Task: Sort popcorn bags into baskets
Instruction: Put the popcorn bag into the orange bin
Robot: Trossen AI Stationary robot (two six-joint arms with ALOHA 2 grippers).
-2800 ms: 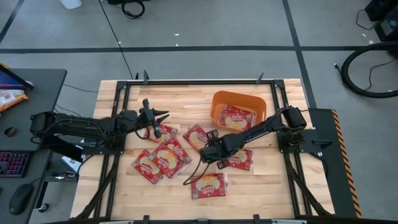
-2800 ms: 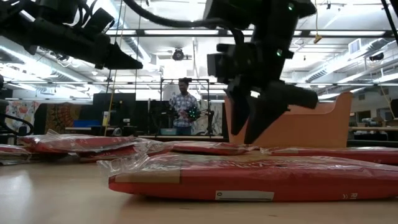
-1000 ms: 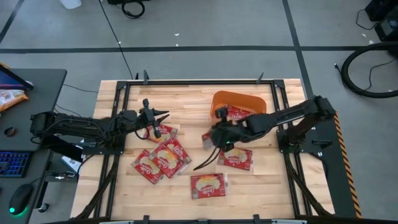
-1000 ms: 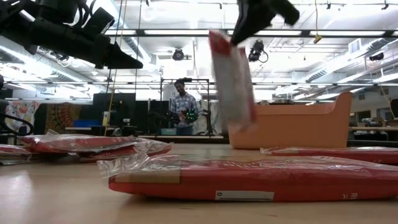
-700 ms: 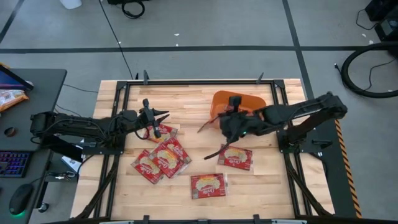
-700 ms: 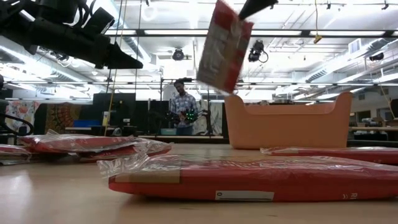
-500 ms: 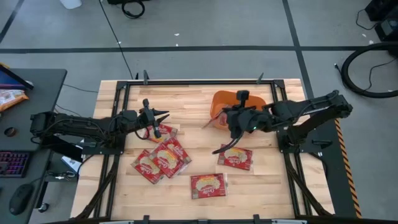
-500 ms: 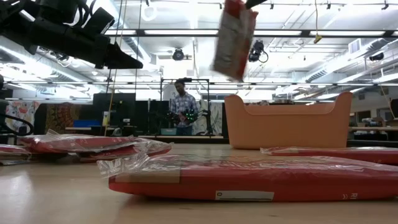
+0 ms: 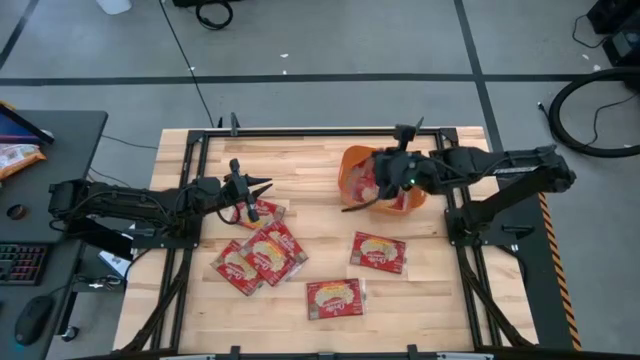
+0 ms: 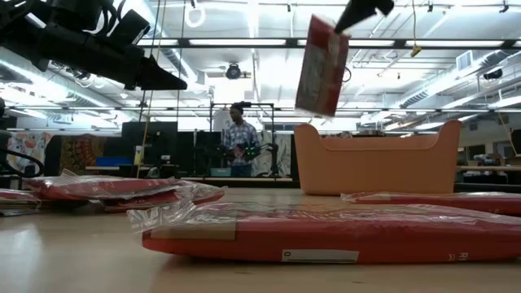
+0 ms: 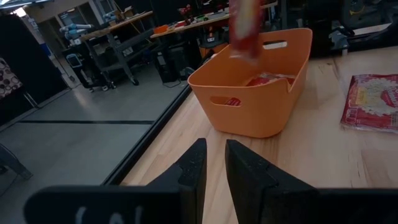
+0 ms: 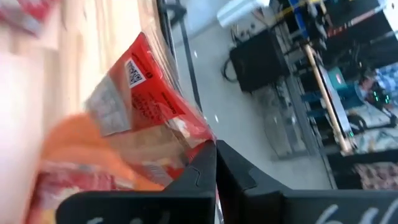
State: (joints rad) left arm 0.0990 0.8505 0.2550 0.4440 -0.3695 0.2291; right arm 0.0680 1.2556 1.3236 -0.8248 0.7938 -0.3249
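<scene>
The orange basket stands at the table's far right, with red popcorn bags lying in it. My right gripper is above the basket's left part, shut on one popcorn bag. Other bags lie flat on the table: a cluster, one in front of the basket, and one near the front. My left gripper hovers left of centre over a bag. Its fingers stand slightly apart with nothing between them. My right gripper pinches the bag by one end between its two fingers, at an upper corner in the low view. The fingers come from above. The bag hangs below them, tilted, lifted clear and higher than the basket's rim.
Black frame rails run along the table's left and right sides. A desk with a keyboard and an orange-and-white packet stands off the table's left. A person stands far behind the table. Bare wood lies between the cluster and the basket.
My right gripper has carried the bag up and toward the table's far right, from over the table's middle to above the basket. The fingers have shut on the bag and it has hung from them, swinging and turning as it went. My left arm has kept still.
</scene>
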